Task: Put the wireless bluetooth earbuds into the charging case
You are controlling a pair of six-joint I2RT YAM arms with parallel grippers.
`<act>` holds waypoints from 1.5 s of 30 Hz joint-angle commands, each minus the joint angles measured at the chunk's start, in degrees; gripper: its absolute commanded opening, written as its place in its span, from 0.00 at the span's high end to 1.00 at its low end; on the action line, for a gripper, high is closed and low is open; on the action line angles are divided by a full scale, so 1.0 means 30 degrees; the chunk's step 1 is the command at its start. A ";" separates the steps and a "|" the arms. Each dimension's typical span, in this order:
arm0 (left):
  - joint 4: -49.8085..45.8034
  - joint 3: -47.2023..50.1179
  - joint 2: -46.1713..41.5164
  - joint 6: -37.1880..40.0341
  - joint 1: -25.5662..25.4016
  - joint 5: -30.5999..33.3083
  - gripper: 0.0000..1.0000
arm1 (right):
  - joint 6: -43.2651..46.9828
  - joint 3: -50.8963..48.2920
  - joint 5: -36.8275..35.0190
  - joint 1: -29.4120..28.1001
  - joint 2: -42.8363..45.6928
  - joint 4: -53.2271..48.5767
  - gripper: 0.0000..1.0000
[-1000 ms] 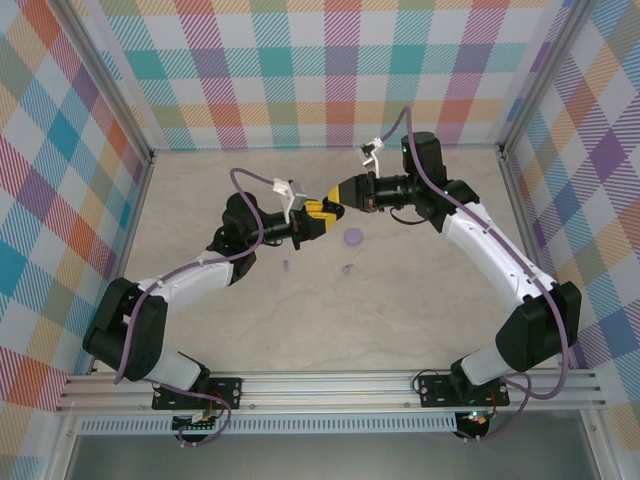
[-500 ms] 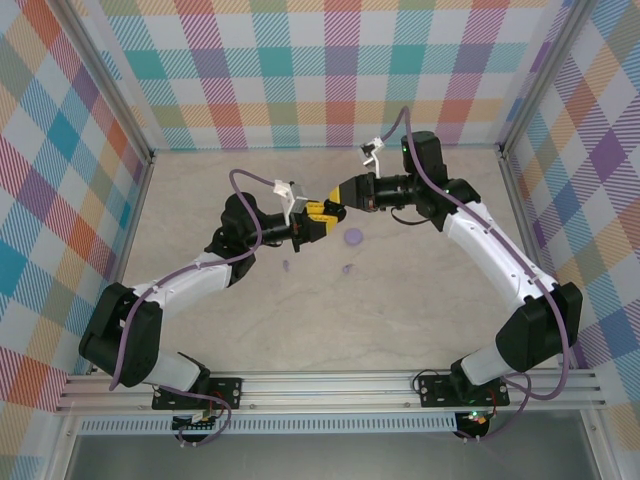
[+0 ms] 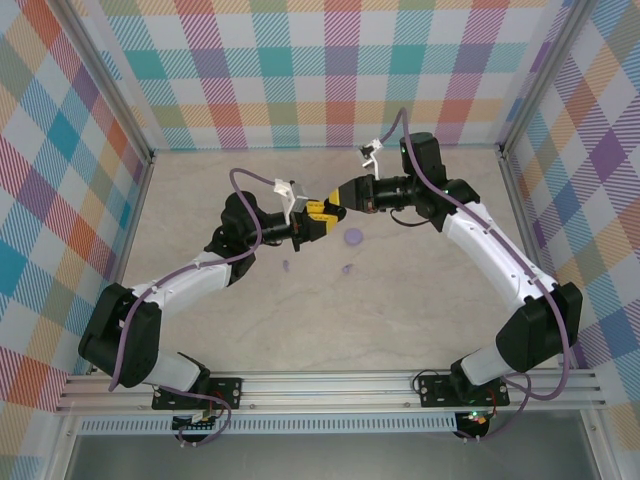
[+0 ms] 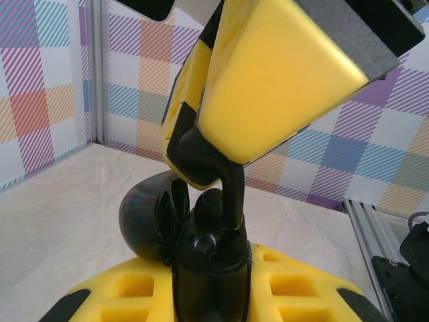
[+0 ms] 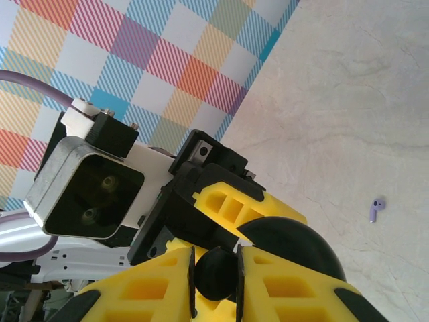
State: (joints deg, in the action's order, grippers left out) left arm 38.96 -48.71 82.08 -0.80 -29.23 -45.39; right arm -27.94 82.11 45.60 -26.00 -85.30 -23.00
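Observation:
My left gripper (image 3: 321, 213) is shut on the black charging case (image 4: 211, 272), which stands upright between its yellow pads with its round lid (image 4: 142, 213) hinged open to the left. My right gripper (image 3: 339, 197) meets it from above, shut on a black earbud (image 5: 215, 272). The earbud's stem (image 4: 232, 191) reaches down into the case's open top. In the right wrist view my right gripper (image 5: 214, 276) has the case lid (image 5: 289, 246) just beyond its fingers. Two lilac earbuds (image 3: 286, 265) (image 3: 347, 268) lie on the table below the grippers; one of them (image 5: 377, 209) appears in the right wrist view.
A round lilac disc (image 3: 353, 237) lies on the pale table (image 3: 400, 300) just below the grippers. Checked walls enclose the table on three sides. An aluminium rail (image 3: 330, 385) runs along the near edge.

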 commanded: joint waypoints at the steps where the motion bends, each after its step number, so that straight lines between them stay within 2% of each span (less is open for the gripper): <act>1: 0.0176 -0.0720 -0.0606 0.0172 -0.0216 -0.0079 0.87 | 0.0591 0.0494 -0.0335 -0.0123 0.0683 -0.0241 0.78; 45: -0.0094 -0.0934 -0.0818 -0.0321 -0.0222 0.0958 0.87 | 0.2381 0.1752 -0.3470 -0.1537 -0.0117 -0.3122 0.77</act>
State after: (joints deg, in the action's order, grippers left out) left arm 37.08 -49.10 81.25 -1.08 -29.41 -43.13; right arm -22.22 85.65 36.29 -30.13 -84.82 -30.15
